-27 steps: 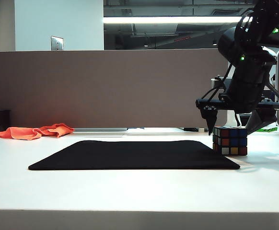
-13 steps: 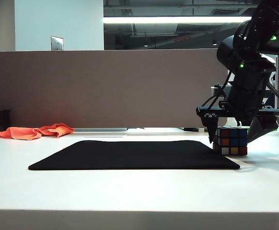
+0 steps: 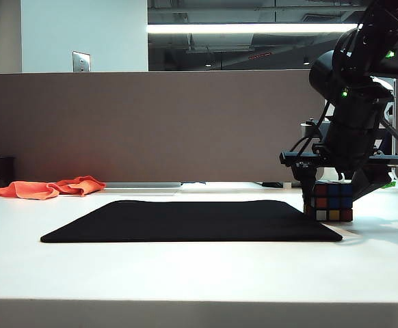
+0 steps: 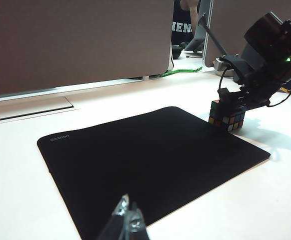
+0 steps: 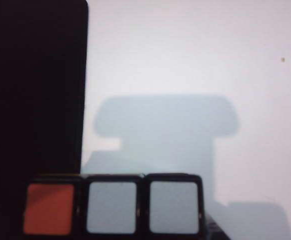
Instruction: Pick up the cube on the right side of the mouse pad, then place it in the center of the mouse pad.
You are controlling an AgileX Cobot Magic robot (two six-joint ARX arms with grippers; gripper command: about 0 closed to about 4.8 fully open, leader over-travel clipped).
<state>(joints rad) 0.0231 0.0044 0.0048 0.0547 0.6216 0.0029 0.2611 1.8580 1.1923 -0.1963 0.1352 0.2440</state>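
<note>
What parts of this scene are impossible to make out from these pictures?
- Right pincer grip: exterior view, whether the fingers touch the cube is unclear.
- Cube: right wrist view, mostly cut off by the frame edge.
- Left pincer: left wrist view, only blurred tips show.
- Mouse pad logo: too small.

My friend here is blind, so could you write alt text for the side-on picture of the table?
A black robot arm's right gripper is lowered over a small colourful puzzle cube, its jaws straddling it, at the right edge of a large flat black mouse pad on a white table. An orange cloth lies far left, before a brown partition wall.
</note>
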